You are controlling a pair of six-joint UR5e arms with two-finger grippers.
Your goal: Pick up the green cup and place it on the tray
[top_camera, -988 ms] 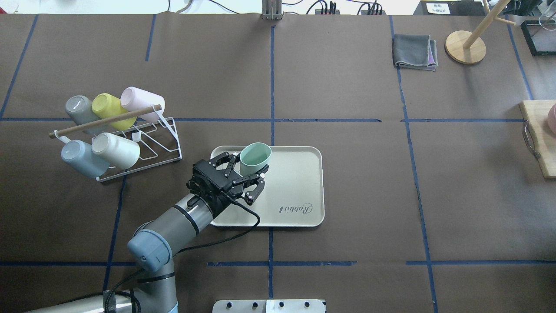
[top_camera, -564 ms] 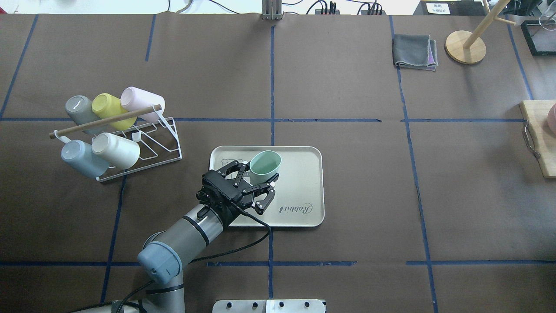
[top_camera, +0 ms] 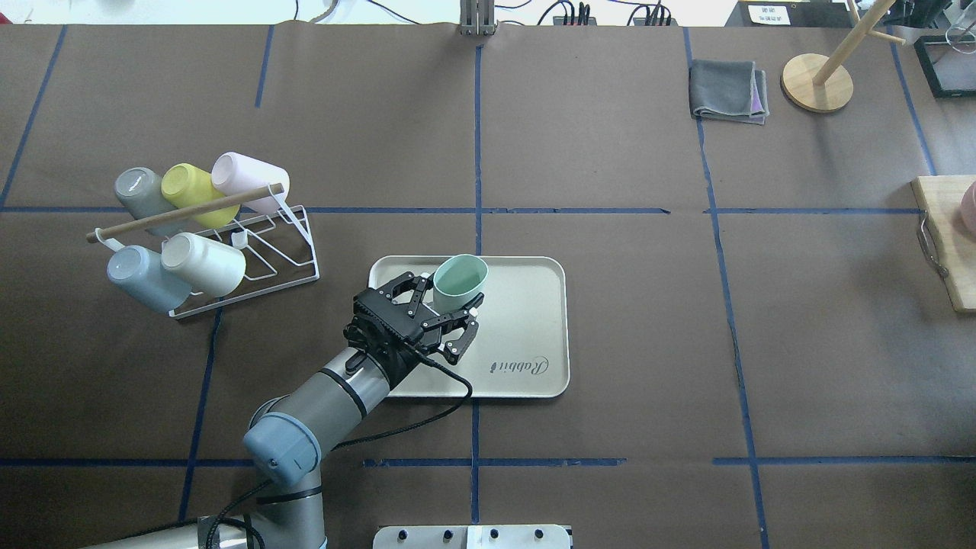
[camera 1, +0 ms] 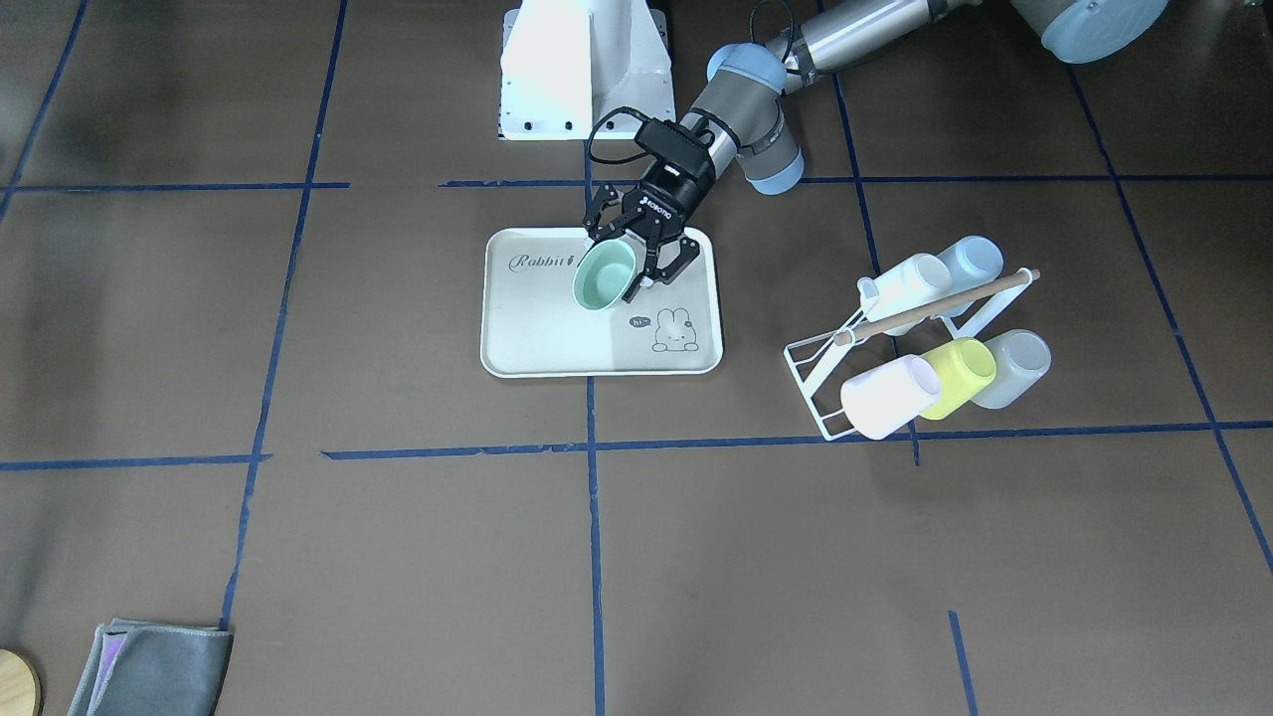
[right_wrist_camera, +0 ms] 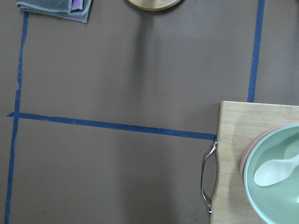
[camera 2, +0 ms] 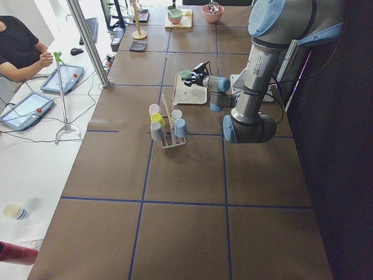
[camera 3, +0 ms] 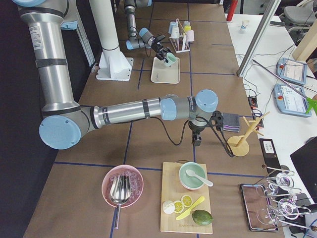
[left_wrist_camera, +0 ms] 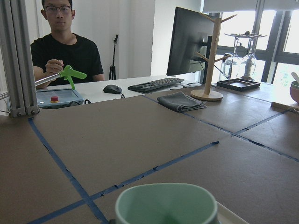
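One cup (top_camera: 460, 280), tilted, clamped in left gripper (top_camera: 450, 299) over tray (top_camera: 534, 320), by its sides; tray's right half bare. Right gripper (camera 3: 196, 135): jaws open.

Here is the tray (camera 1: 517, 348), and its printing is the clearest lettering on the table. "Rabbit" runs in dark script (camera 1: 542, 262) along the tray's edge nearest the robot, and from the overhead view the same word (top_camera: 518, 366) reads upside down. At the tray's opposite edge a small speech bubble (camera 1: 640, 321) says "hi~", just beside the bunny drawing (camera 1: 675, 331). Above the tray, the left gripper (camera 1: 617, 264) has white brand lettering on its black body that looks like "ROBOTIQ", though it is small. Well away from the tray, past the table's far edge, is a white label (top_camera: 768, 13) with print too small to read.
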